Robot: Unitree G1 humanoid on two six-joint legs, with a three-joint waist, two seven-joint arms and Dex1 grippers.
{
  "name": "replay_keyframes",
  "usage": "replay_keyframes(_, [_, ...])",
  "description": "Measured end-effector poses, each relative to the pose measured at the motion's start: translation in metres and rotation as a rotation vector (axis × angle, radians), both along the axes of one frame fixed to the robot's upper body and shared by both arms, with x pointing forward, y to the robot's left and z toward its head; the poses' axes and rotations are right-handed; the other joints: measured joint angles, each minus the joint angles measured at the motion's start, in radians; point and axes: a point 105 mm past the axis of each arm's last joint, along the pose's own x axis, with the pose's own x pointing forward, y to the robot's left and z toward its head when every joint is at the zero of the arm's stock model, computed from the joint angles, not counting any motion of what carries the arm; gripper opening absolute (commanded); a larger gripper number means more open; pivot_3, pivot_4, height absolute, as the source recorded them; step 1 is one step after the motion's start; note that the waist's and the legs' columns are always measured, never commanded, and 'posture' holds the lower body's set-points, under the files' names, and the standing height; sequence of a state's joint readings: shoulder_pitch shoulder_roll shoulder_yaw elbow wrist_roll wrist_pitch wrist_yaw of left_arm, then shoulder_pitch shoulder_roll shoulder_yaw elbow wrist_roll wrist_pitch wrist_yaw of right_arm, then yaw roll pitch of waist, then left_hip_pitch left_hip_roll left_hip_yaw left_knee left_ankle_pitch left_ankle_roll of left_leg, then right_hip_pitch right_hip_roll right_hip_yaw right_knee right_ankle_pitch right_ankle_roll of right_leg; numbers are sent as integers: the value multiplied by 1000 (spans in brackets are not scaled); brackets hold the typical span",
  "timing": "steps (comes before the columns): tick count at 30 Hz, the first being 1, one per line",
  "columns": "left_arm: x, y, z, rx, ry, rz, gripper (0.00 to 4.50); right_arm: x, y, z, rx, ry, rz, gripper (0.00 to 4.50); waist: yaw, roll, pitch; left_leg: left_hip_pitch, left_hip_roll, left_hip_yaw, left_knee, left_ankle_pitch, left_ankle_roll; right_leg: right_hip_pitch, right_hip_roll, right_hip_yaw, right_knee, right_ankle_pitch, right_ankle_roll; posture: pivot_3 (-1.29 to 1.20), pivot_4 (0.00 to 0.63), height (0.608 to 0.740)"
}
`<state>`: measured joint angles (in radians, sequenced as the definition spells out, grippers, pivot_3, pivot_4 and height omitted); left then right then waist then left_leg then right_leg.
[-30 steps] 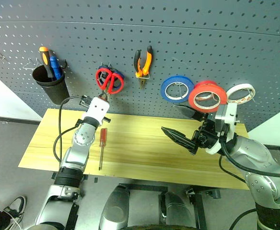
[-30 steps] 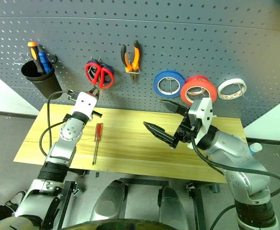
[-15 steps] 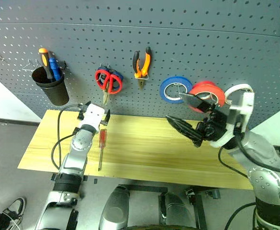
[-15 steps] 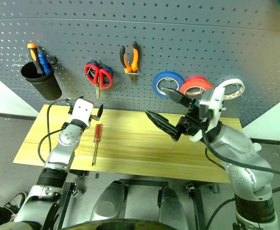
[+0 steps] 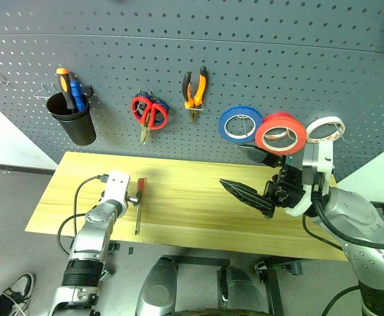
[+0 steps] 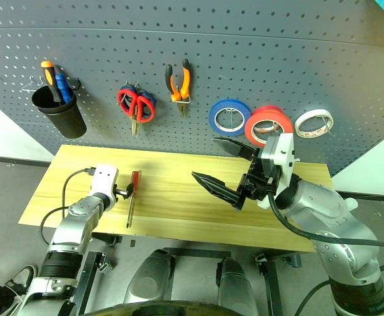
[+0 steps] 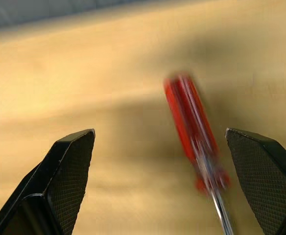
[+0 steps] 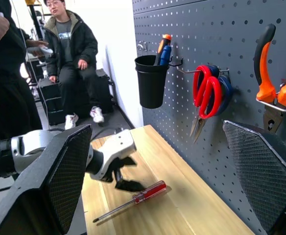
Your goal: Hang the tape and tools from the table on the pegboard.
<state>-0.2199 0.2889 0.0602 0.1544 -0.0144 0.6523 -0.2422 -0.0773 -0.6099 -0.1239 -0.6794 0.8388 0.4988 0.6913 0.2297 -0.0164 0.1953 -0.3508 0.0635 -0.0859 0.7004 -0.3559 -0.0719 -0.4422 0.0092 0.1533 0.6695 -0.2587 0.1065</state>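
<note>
Red and slim, the screwdriver (image 5: 139, 205) lay flat on the wooden table (image 5: 192, 217), its handle toward the pegboard (image 5: 244, 52) and its thin shaft pointing toward the table's near edge. We saw the left gripper (image 6: 125, 192) low over the table at the handle, its two black fingers (image 7: 67, 171) spread wide; in the left wrist view the handle sat between them, closer to one finger than the other, and we could not tell whether either finger touched it. On the pegboard hung the red-handled scissors (image 5: 150, 112), with blue handles showing just behind them, and beside them the pliers (image 5: 195, 89) with orange-and-black handles. Further along the board we saw the blue roll (image 5: 240, 124), then the red tape (image 5: 281, 133) partly overlapping it, then a white roll (image 5: 326, 129). At the board's other end a black cup (image 5: 73, 120) held an orange-handled and a blue-handled screwdriver. The right gripper (image 5: 252, 175) was raised above the table in front of the tape rolls, its fingers standing wide apart with nothing between them. In the right wrist view we saw a person (image 8: 69, 63) seated beyond the table's end, and part of another person (image 8: 6, 73) standing nearer the camera.
</note>
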Motion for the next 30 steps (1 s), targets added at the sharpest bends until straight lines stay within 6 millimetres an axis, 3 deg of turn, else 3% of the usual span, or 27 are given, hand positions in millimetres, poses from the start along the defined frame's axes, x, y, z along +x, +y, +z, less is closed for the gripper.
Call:
replay_keyframes(7, [12, -15, -4, -29, 81, -25, 4463, 0, 1, 0, 0, 3, 2, 4500, 3, 0, 0, 0, 0, 0, 0, 0, 0, 0, 0, 0, 0, 0, 0, 293, 134, 677])
replay_keyframes(16, [10, -29, -21, -72, 182, -7, 4463, 0, 2, -2, -5, 15, -6, 4500, 2, 0, 0, 0, 0, 0, 0, 0, 0, 0, 0, 0, 0, 0, 0, 284, 137, 677])
replay_keyframes(26, [19, -30, -19, -63, 198, 32, 4463, -1, 2, -2, -6, 15, -9, 4500, 2, 0, 0, 0, 0, 0, 0, 0, 0, 0, 0, 0, 0, 0, 0, 282, 143, 677])
replay_keyframes(30, [20, -31, -19, -67, 196, 41, 3643, -2, 2, -5, -7, 30, -11, 4500, 1, 0, 0, 0, 0, 0, 0, 0, 0, 0, 0, 0, -1, 0, 0, 282, 141, 677])
